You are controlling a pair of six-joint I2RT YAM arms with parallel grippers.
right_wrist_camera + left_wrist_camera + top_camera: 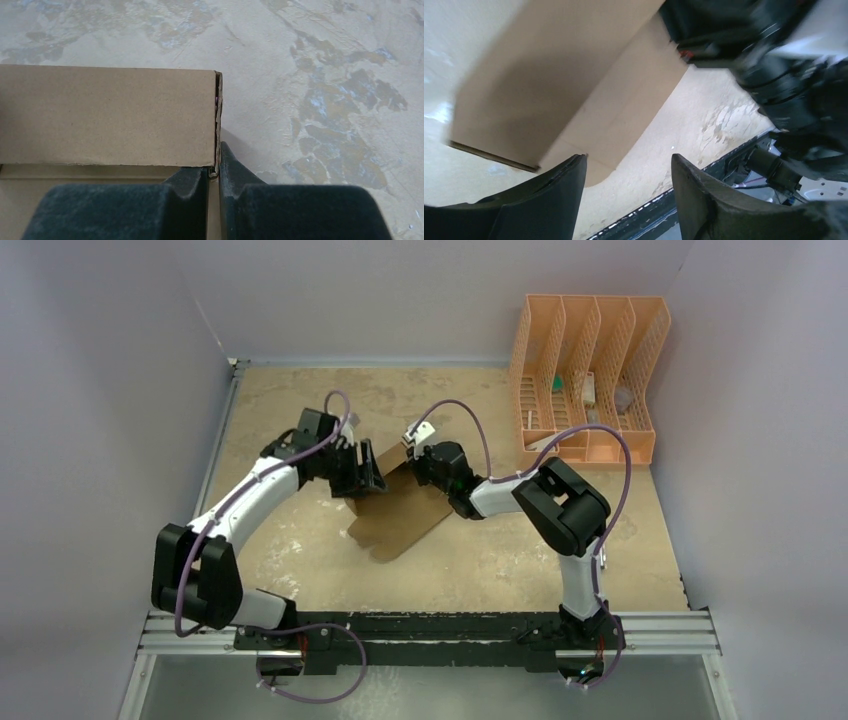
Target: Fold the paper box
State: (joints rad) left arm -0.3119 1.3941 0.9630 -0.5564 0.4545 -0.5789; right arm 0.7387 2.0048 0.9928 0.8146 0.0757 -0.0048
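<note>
The paper box (400,515) is brown cardboard, partly folded, lying mid-table between both arms with a rounded flap toward the near edge. My right gripper (214,172) is shut on the end edge of a raised side wall of the box (105,115); the thin cardboard edge is pinched between the two pads. In the top view this gripper (420,468) sits at the box's far right corner. My left gripper (629,162) is open with nothing between its fingers, hovering at the box's (559,85) far left end. From above, the left gripper (362,475) overlaps that end.
An orange plastic file rack (588,375) stands at the back right with small items inside. Grey walls close in the table on three sides. A black rail (430,630) runs along the near edge. The right arm (784,75) fills the left wrist view's upper right.
</note>
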